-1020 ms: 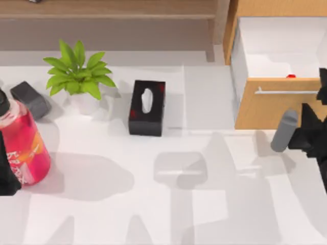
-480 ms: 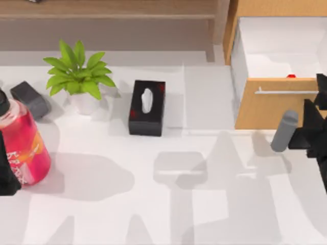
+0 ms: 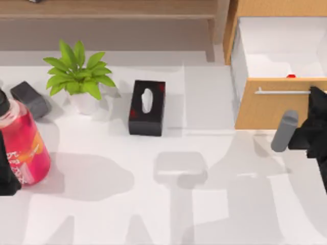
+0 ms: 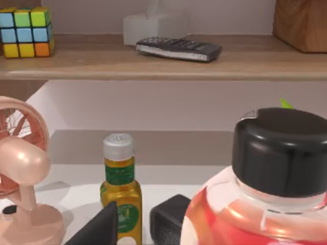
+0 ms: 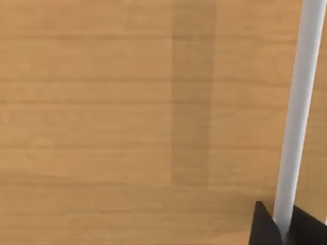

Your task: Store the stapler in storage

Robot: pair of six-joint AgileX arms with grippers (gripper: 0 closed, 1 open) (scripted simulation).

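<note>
The storage drawer [image 3: 271, 104] stands pulled out at the table's right, its white inside showing. My right gripper [image 3: 312, 93] is at the right end of its silver bar handle [image 3: 281, 92]. In the right wrist view the gripper [image 5: 285, 225] has a dark fingertip tight against each side of the bar [image 5: 299, 102]. A small red thing [image 3: 290, 76] peeks up just behind the drawer front; I cannot tell whether it is the stapler. A dark grey block [image 3: 30, 99] lies at the far left, also seen as the dark block [image 4: 171, 220]. My left gripper [image 3: 7, 176] stays parked at the left edge.
A pink bottle [image 3: 23, 145] with a black cap [image 4: 281, 153] stands by the left arm. A potted plant [image 3: 77, 75] and a black tissue box [image 3: 147, 107] sit mid-table. A grey cylinder [image 3: 284, 130] is part of the right arm. A long wooden shelf [image 3: 107, 9] runs along the back.
My right gripper has closed on the handle. The drawer, the left arm and the table objects have not moved.
</note>
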